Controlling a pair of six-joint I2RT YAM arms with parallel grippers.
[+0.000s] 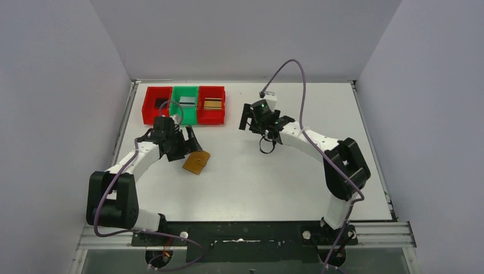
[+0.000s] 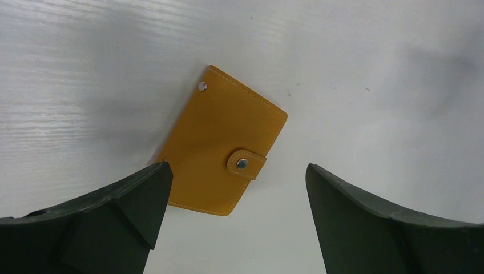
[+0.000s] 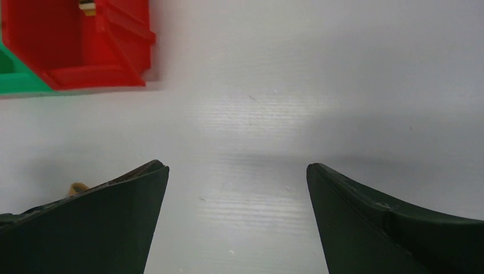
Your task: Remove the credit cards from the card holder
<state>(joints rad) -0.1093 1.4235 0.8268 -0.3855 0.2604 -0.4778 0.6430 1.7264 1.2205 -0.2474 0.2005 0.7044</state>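
Observation:
The card holder (image 1: 196,162) (image 2: 222,142) lies shut on the white table, a mustard wallet with its snap tab (image 2: 246,164) fastened. My left gripper (image 1: 185,144) (image 2: 237,169) hangs just above its far end, open and holding nothing. The credit cards rest in the bins at the back: a black one (image 1: 160,103), a silver-grey one (image 1: 186,101) and a gold-brown one (image 1: 212,104). My right gripper (image 1: 249,121) (image 3: 237,168) hovers open over bare table right of the bins, with nothing in it.
Three joined bins stand at the back left: red (image 1: 156,114), green (image 1: 185,117), red (image 1: 212,117) (image 3: 85,57). Grey walls close in the table on three sides. A purple cable (image 1: 297,68) arcs over the right arm.

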